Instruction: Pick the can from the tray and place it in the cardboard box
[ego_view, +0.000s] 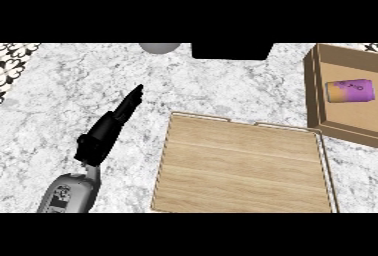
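Note:
The purple and orange can (350, 91) lies on its side inside the cardboard box (320, 87) at the far right of the counter. In the middle sits the wooden tray (244, 167), with nothing on it. My left hand (111, 127) hovers over the marble to the left of the tray, fingers straight and pointing away from me, holding nothing. No right hand shows in the head view.
A grey rounded object (159, 47) sits at the counter's far edge, next to a black block (231, 50). A patterned tile strip (16, 62) runs along the far left. Bare marble (221, 90) lies between tray and far edge.

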